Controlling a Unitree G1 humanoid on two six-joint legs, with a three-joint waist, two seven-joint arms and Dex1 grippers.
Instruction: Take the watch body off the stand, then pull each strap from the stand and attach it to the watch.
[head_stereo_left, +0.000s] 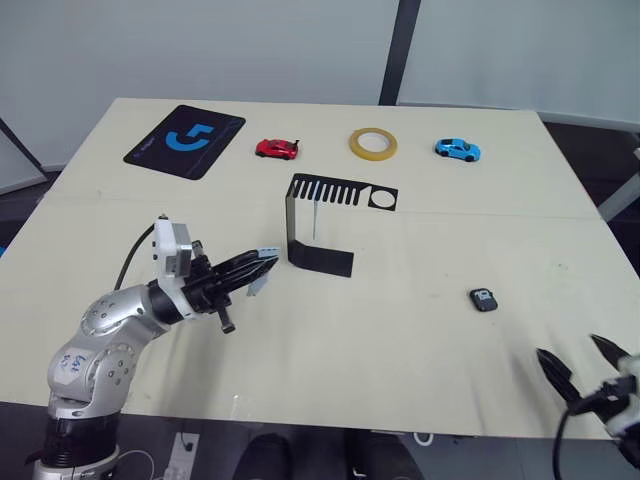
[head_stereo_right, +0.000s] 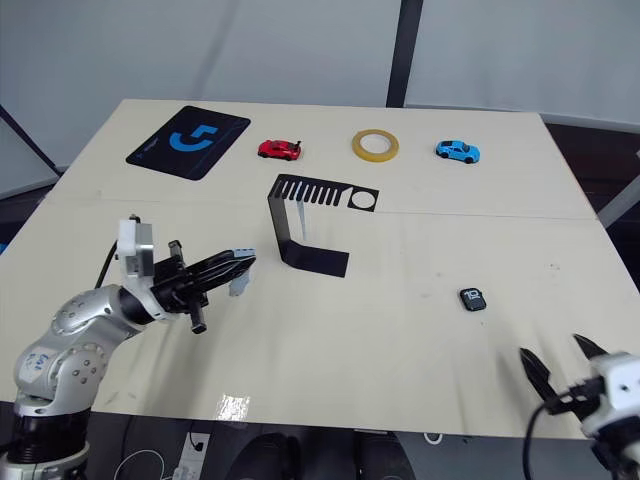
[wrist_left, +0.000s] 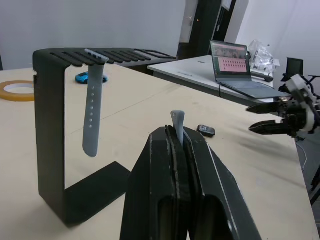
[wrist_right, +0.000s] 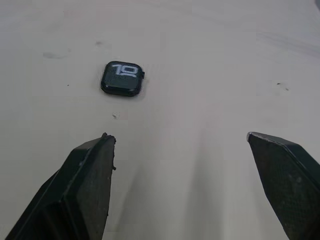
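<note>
The black stand (head_stereo_left: 318, 225) rises mid-table, and one pale grey-blue strap (wrist_left: 93, 111) hangs from a slot in its top plate. Just left of the stand's foot, my left gripper (head_stereo_left: 262, 268) is shut on the other strap (wrist_left: 178, 126), whose tip pokes out between the fingers. The watch body (head_stereo_left: 484, 299) lies face up on the table to the right, also seen as the watch body (wrist_right: 122, 78) from the right wrist. My right gripper (head_stereo_left: 574, 362) hovers open near the table's front right corner, short of the watch body, nothing between its fingers.
Along the far side sit a black mat with a blue logo (head_stereo_left: 185, 141), a red toy car (head_stereo_left: 277, 149), a roll of yellow tape (head_stereo_left: 373, 144) and a blue toy car (head_stereo_left: 457, 150). The table's front edge (head_stereo_left: 330, 425) runs close to both arms.
</note>
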